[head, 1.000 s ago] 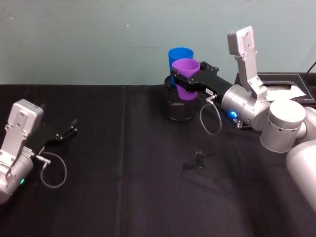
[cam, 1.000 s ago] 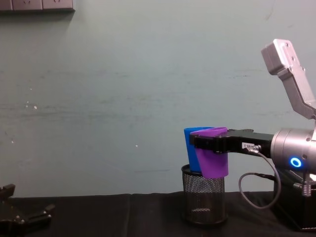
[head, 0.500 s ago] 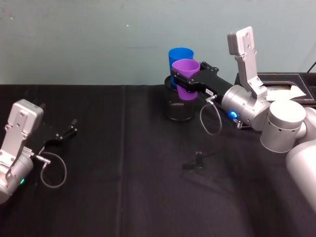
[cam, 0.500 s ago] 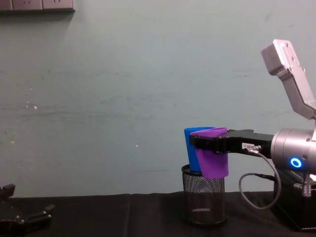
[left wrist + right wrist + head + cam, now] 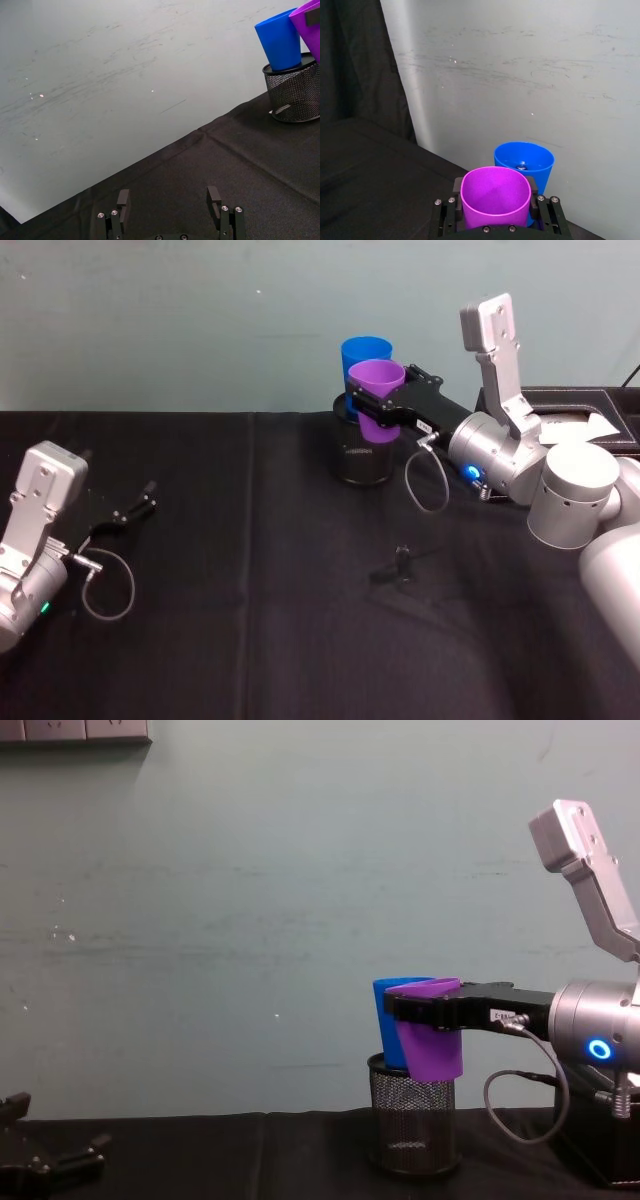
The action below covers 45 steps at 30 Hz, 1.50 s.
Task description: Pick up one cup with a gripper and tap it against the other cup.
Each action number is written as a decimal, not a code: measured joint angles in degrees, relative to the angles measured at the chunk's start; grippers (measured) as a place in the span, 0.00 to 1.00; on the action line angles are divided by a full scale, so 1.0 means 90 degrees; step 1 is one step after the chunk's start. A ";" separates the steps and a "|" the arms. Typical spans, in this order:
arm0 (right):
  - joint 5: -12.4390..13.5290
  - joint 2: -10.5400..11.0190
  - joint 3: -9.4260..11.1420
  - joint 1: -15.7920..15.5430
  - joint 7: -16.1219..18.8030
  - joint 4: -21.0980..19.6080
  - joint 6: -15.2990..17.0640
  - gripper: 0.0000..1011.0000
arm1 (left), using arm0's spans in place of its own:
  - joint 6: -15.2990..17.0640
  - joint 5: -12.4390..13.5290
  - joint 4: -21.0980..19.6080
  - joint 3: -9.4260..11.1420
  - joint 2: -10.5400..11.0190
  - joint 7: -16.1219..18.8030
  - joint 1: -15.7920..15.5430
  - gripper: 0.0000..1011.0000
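Nothing legible appears anywhere: no word, brand, number or sign. The one item that may carry print is a small white label [image 5: 497, 1016] on the black body of the right end effector [image 5: 410, 1010], the one clamped on the purple cup [image 5: 432, 1055]. In the chest view the label shows faint dark marks, too small to make out. In the head view it shows as a pale patch whose characters cannot be told.

right gripper [image 5: 380, 408] — grips purple cup [image 5: 378, 380] | beside blue cup [image 5: 364, 353] | left gripper [image 5: 128, 508] — idle
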 joint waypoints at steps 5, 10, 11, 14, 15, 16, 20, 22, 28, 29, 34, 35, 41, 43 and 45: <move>0.0000 0.0000 0.0000 0.0000 0.0000 -0.0002 -0.0001 0.72 | 0.0000 0.0000 0.0000 0.0000 0.0000 0.0000 0.0000 0.99; 0.0000 0.0000 0.0000 0.0000 -0.0002 -0.0002 0.0000 0.72 | 0.0000 0.0000 0.0000 0.0000 0.0000 0.0000 0.0000 0.99; 0.0000 0.0000 0.0000 0.0000 -0.0002 -0.0002 -0.0001 0.72 | 0.0000 0.0000 0.0001 0.0000 0.0000 0.0000 0.0000 0.99; 0.0000 0.0000 0.0000 0.0000 -0.0003 -0.0003 0.0000 0.72 | 0.0000 0.0000 0.0000 0.0000 0.0000 0.0000 0.0000 0.99; 0.0000 0.0000 0.0000 0.0000 -0.0003 -0.0002 -0.0001 0.72 | 0.0000 0.0000 0.0000 0.0000 0.0000 0.0000 0.0000 0.99; 0.0000 0.0000 0.0000 0.0000 -0.0004 -0.0002 -0.0001 0.72 | 0.0000 0.0000 0.0000 0.0000 0.0000 0.0000 -0.0001 0.99; 0.0000 0.0000 0.0000 0.0000 -0.0005 -0.0002 -0.0001 0.72 | 0.0000 0.0000 0.0000 0.0000 0.0000 0.0000 0.0000 0.99; 0.0000 0.0000 0.0000 0.0000 -0.0005 -0.0002 0.0000 0.72 | 0.0000 0.0000 0.0000 0.0000 0.0000 0.0000 0.0000 0.99; 0.0000 0.0000 0.0000 0.0000 -0.0006 -0.0002 -0.0001 0.72 | 0.0000 0.0000 0.0000 0.0000 0.0000 0.0000 0.0000 0.99; 0.0000 0.0000 0.0000 0.0000 -0.0006 -0.0002 -0.0001 0.72 | 0.0000 0.0000 0.0000 0.0000 0.0000 0.0000 0.0000 0.99; 0.0000 0.0000 0.0000 0.0000 -0.0005 -0.0002 -0.0001 0.72 | 0.0000 0.0000 0.0000 0.0000 0.0000 0.0000 0.0000 0.99; 0.0000 0.0000 0.0000 0.0000 -0.0005 -0.0002 -0.0001 0.72 | 0.0000 0.0000 0.0000 0.0000 0.0000 0.0000 0.0000 0.99; 0.0000 0.0000 0.0000 0.0000 -0.0005 -0.0002 -0.0001 0.72 | 0.0000 0.0000 0.0000 0.0000 0.0000 0.0000 0.0000 0.99; -0.0001 0.0000 0.0000 0.0000 -0.0005 -0.0002 -0.0001 0.72 | 0.0000 0.0000 0.0000 0.0000 0.0000 0.0000 0.0000 0.99; 0.0000 0.0000 0.0000 0.0000 -0.0005 -0.0002 -0.0001 0.72 | 0.0000 0.0000 0.0000 0.0000 0.0000 0.0000 0.0000 0.99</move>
